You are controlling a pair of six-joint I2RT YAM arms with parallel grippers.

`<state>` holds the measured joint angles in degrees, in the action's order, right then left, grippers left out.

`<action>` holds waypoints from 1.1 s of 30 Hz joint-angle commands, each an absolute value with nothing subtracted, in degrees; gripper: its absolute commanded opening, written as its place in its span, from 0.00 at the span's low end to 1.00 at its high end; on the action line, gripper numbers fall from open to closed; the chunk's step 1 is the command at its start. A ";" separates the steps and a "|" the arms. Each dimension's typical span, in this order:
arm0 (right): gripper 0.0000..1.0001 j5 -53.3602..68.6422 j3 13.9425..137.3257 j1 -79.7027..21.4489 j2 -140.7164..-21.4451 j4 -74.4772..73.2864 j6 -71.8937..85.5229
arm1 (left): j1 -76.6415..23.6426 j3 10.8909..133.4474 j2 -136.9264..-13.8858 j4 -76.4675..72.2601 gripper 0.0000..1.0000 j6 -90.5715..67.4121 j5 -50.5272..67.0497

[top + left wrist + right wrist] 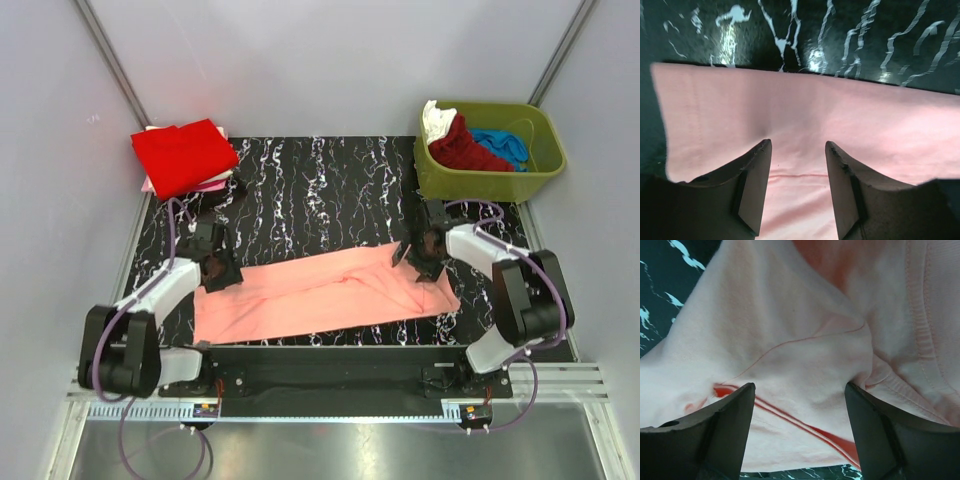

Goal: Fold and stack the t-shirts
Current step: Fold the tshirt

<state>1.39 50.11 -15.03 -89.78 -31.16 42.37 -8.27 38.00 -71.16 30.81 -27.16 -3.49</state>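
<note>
Two hands, one shirt. Salmon-pink shirt (320, 292) lies flat in a long strip on the black marbled worktop (330, 190). It looks folded lengthwise, w/ its ends right under the hands.

Left hand (218, 268) is over the strip's left end. Its fingers (757, 170) are spread apart, w/ smooth pink cloth below & between them, nothing pinched yet. Right hand (418, 258) is over the other end, spread wide too. Cloth under it is soft & bumpy, w/ a ribbed seam just to its right.

Prob. each hand is at an end so both can grab & fold the strip over evenly.

Neat pile w/ a bright red shirt (183, 155) on top lies further out beyond the left hand. Green tub (470, 185), hard plastic, sits beyond the right hand. It holds a crumpled white shirt (437, 118), dark red shirt (465, 148) & blue shirt (500, 145).
</note>
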 commanded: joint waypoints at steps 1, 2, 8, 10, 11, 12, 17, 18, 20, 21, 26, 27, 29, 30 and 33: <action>0.79 2.81 52.64 -13.80 -95.26 -27.16 39.64 | -8.53 36.74 -74.61 23.21 0.51 -29.88 -4.75; 0.80 3.51 53.26 -13.19 -96.32 -27.16 39.46 | -8.61 36.91 -75.66 23.03 0.51 -29.88 -4.83; 0.78 6.32 61.86 -11.25 -104.49 -27.59 36.65 | -8.79 42.00 -81.82 24.08 0.48 -29.70 -3.08; 0.74 7.99 68.70 -11.34 -109.76 -29.17 35.52 | -9.93 42.80 -83.40 24.17 0.47 -30.67 -1.06; 0.73 9.30 71.43 -11.34 -111.78 -29.96 35.25 | -10.80 42.72 -83.84 23.82 0.47 -31.11 -0.36; 0.73 10.01 76.59 -11.42 -115.45 -31.45 34.98 | -13.16 42.54 -84.28 22.43 0.47 -31.46 1.13; 0.68 13.44 92.61 -14.05 -125.93 -35.93 35.16 | -22.48 41.66 -87.10 21.45 0.46 -35.50 3.24; 0.68 13.71 98.99 -14.85 -129.69 -37.95 34.98 | -24.94 41.23 -87.19 20.84 0.45 -36.29 3.69; 0.68 14.41 109.62 -16.51 -136.01 -41.37 34.98 | -28.10 39.38 -86.40 20.13 0.45 -38.84 5.26; 0.68 15.11 113.34 -16.96 -138.23 -42.27 34.98 | -29.08 38.59 -85.70 19.34 0.44 -40.67 5.88; 0.69 19.16 143.53 -19.42 -156.31 -51.39 36.73 | -37.50 31.56 -79.39 17.06 0.44 -47.45 8.61; 0.69 20.12 147.18 -19.60 -158.62 -51.76 37.96 | -38.75 29.38 -78.23 16.53 0.44 -50.51 8.96; 0.69 22.84 152.99 -19.86 -162.66 -48.98 39.72 | -42.09 27.17 -74.72 14.52 0.44 -53.51 10.63; 0.69 23.55 153.10 -19.78 -163.29 -46.78 41.81 | -43.23 25.16 -73.40 13.63 0.44 -56.74 11.33; 0.69 24.70 150.65 -19.86 -163.83 -35.71 45.51 | -49.03 22.42 -68.22 9.50 0.44 -64.38 13.27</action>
<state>23.40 151.46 -19.51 -159.79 -41.56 41.25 -44.69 26.44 -70.85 9.67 -53.71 8.47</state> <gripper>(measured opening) 0.688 0.438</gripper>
